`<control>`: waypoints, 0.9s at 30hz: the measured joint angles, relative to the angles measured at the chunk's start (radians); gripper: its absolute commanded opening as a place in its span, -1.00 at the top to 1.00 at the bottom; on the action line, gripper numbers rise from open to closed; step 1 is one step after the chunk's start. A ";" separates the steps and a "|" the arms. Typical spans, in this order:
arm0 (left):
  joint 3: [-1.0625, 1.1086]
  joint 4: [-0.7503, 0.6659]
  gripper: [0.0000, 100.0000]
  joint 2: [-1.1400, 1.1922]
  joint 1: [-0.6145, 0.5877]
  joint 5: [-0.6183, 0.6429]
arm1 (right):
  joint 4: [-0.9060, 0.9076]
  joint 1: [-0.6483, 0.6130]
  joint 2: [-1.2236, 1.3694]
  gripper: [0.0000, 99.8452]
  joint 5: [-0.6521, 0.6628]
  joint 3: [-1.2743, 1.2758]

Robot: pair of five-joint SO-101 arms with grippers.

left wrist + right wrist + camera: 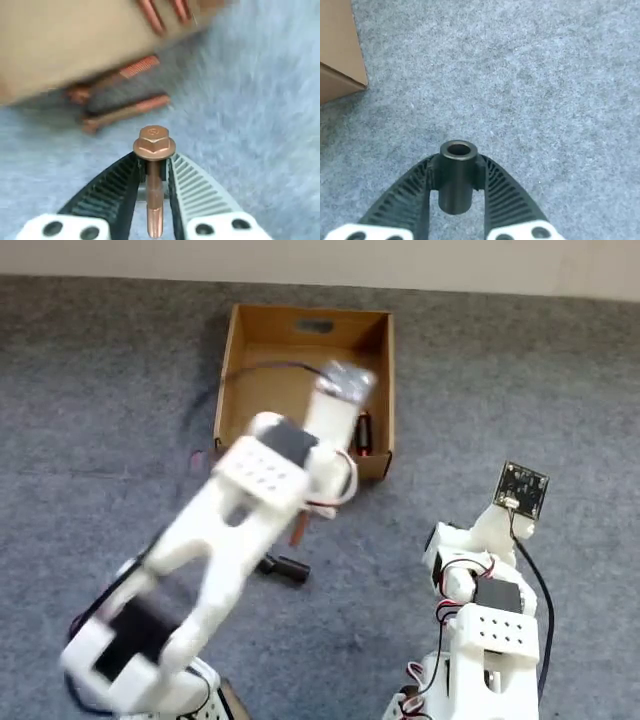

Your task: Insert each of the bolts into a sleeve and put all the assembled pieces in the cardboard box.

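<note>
Looking down over the grey carpeted counter (90,390), we find the open brown cardboard box (228,390) at 12 o'clock. The white left arm (230,540) stretches from 7 o'clock up across the box's 6 o'clock wall. The white right arm (490,630) stands at 5 o'clock, well apart from the box. A loose black sleeve (285,567) lies on its side near the middle of the counter, at 6 o'clock from the box. Inside the box, against its 3 o'clock wall, rests a small dark piece with a copper end (362,432); we cannot make out more of it.

From the left wrist we see the left tool (155,160) pinching a copper hex-head bolt (154,142) by its shank. The bolt's flanged head stands out just past the fingertips, above the counter. Beyond it, two loose copper bolts (125,111) lie on the counter just beside a cardboard wall, both blurred.

From the right wrist we see the right tool (456,165) pressed onto a black cylindrical sleeve (456,182). The sleeve's open bore faces up toward the wrist, over the grey counter. One corner of the cardboard box shows near the edge of this view, apart from the sleeve.
</note>
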 measured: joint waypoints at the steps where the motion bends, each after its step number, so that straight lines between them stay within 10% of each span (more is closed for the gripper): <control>1: 0.012 0.000 0.99 -0.052 -0.015 0.000 | 0.000 0.000 0.000 0.99 0.000 0.000; 8: 0.166 -0.130 0.99 -0.275 -0.137 0.000 | 0.000 -0.017 0.000 0.99 0.000 -0.014; 27: 0.491 -0.807 0.99 -0.720 -0.232 0.002 | -0.226 -0.563 0.000 0.99 0.250 -0.164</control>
